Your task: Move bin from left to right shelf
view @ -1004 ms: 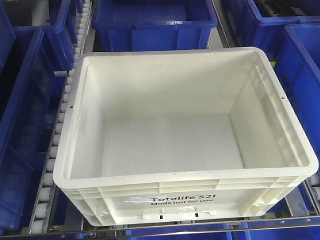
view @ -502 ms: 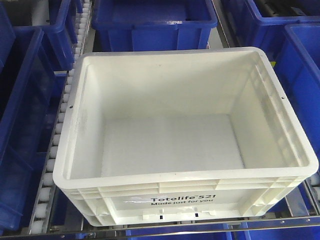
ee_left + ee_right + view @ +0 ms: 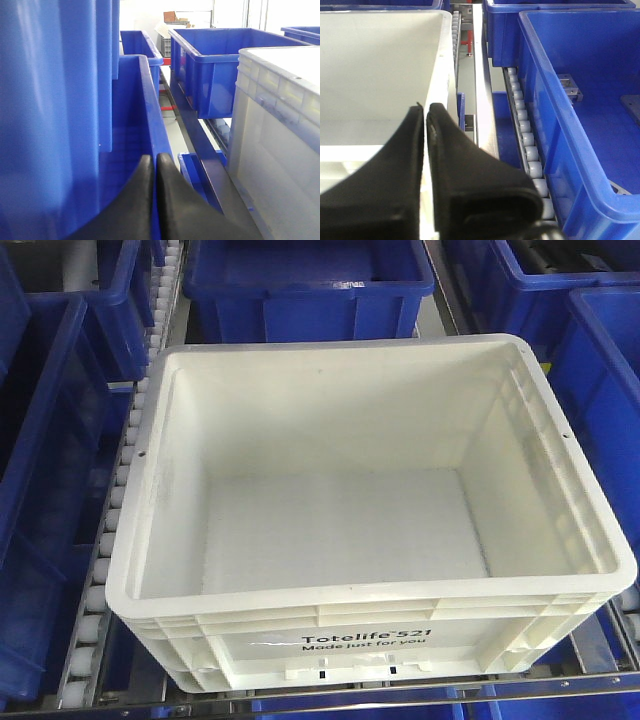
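Note:
The bin [image 3: 372, 597] is a large white crate with black "Totelife 521" print on its front, and it stands empty on the roller shelf in the front view. Neither gripper shows in that view. In the left wrist view the bin's side wall [image 3: 280, 145] is at the right. My left gripper [image 3: 154, 162] is shut to its left, its tips before a blue bin's wall [image 3: 130, 120]. In the right wrist view my right gripper [image 3: 425, 111] is shut with only a slit between its fingers, in line with the bin's right edge [image 3: 380, 75].
Blue bins surround the white one: behind [image 3: 300, 290], left [image 3: 40, 490] and right [image 3: 610, 370]. White rollers [image 3: 110, 530] run along the bin's left side, grey rollers [image 3: 527, 140] along its right, next to a blue bin [image 3: 580, 100]. Another blue bin [image 3: 210, 65] stands further back.

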You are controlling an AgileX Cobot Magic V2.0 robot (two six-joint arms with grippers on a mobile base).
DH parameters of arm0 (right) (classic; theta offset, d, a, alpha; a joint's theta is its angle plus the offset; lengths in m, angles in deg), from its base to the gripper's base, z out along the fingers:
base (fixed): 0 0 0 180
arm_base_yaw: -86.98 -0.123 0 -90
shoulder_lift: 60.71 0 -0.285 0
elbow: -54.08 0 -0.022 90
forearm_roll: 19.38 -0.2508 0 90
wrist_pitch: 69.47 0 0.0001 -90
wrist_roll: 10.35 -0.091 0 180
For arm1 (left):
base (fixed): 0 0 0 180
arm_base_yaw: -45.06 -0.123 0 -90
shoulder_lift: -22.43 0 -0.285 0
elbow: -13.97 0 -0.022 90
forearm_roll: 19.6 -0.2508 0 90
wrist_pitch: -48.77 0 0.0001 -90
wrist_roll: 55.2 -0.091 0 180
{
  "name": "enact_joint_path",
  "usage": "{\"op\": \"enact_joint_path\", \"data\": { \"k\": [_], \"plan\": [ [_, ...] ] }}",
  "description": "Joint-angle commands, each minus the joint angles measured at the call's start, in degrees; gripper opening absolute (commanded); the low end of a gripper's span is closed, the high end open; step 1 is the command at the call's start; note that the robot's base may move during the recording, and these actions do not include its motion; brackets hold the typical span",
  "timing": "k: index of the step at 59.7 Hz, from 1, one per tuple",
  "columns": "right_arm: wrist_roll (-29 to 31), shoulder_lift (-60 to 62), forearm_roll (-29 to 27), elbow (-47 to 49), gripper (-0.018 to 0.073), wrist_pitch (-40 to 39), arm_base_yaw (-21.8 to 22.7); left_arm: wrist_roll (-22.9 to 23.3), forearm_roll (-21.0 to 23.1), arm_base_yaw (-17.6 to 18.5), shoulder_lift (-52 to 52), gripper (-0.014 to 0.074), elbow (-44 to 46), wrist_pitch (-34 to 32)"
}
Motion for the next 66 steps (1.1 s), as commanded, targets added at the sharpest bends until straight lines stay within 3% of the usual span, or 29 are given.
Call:
{"op": "enact_joint_path", "data": {
  "k": [1,39,46,66],
  "plan": [
    [0.1,-0.9,0.3,1.3,-0.0008,-3.9,0.2,0.5,0.1,-0.1,-0.2,-0.0008,-1.1,-4.4],
    [0.1,-0.9,0.3,1.3,-0.0008,-4.0,0.2,0.5,0.1,-0.1,-0.2,-0.0008,-1.1,-4.4],
    [0.3,-0.9,3.9,0.9,-0.0008,-4.3,0.4,0.5,0.1,-0.1,-0.2,-0.0008,-1.1,-4.4],
    [0.3,1.6,-1.1,-15.3,-0.0008,-23.0,7.8,0.5,0.1,-0.1,-0.3,-0.0008,-1.1,-4.4]
  ]
}}
